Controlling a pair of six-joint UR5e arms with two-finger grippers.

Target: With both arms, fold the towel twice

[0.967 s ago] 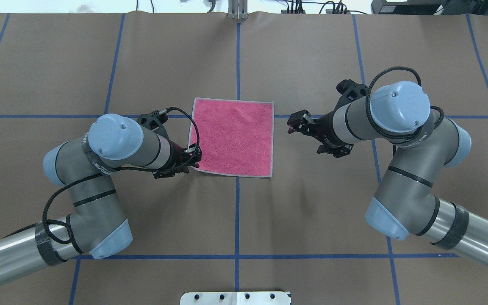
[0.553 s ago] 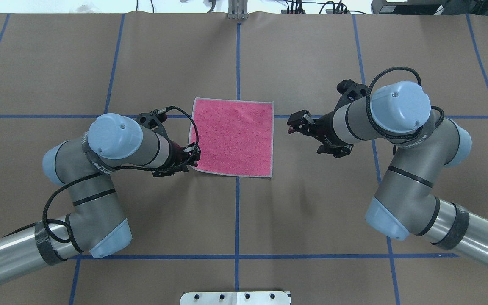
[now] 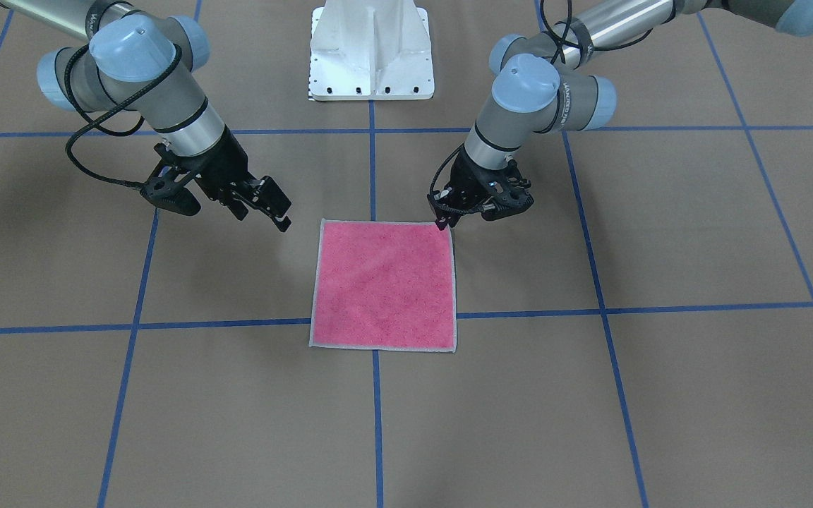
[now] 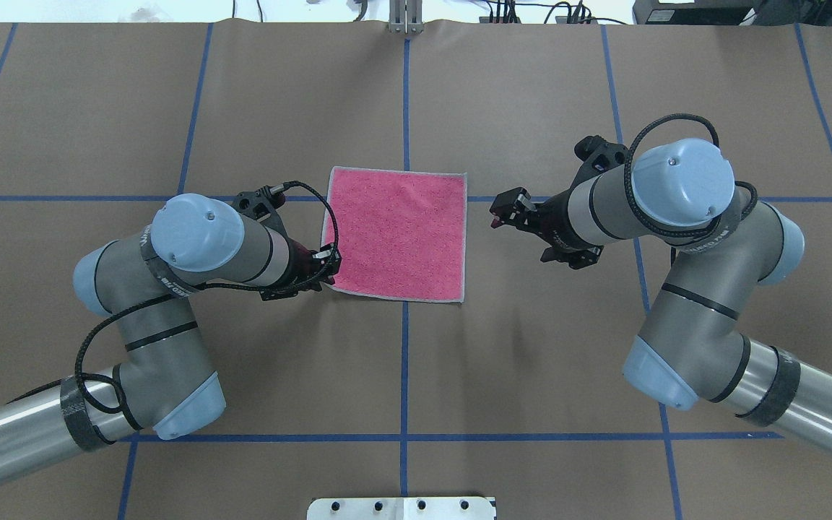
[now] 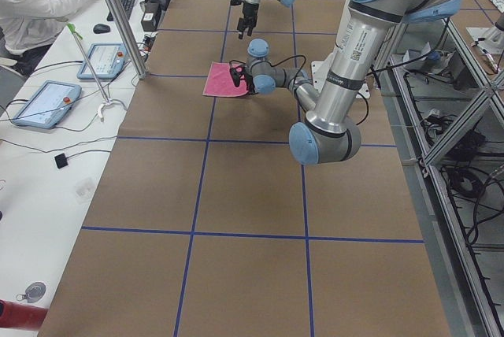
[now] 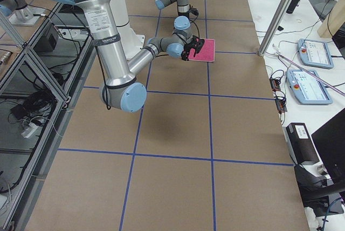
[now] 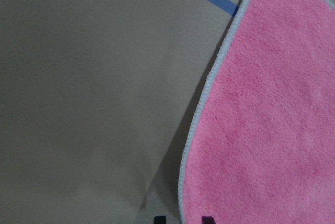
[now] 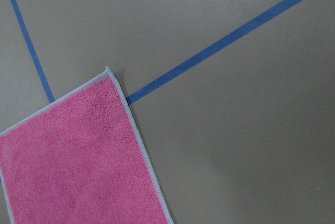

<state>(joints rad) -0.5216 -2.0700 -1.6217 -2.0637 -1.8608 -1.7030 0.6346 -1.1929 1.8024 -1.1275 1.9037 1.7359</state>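
Note:
The towel (image 4: 396, 235) lies flat, pink face up, in the middle of the brown table; it also shows in the front view (image 3: 384, 286). My left gripper (image 4: 328, 278) is down at its near-left corner (image 3: 442, 222). In the left wrist view its two fingertips (image 7: 159, 219) stand close together astride the towel's grey edging (image 7: 194, 130), which is slightly raised over a shadow, and the gripper is still closing on the towel. My right gripper (image 4: 497, 211) hovers open and empty just right of the towel (image 3: 281, 212), apart from it. The right wrist view shows the towel's far-right corner (image 8: 73, 156).
Blue tape lines (image 4: 405, 108) grid the table. The white pedestal base (image 3: 371, 49) stands at the robot's edge. An operator (image 5: 31, 6) and tablets (image 6: 310, 85) are on a side table beyond the far edge.

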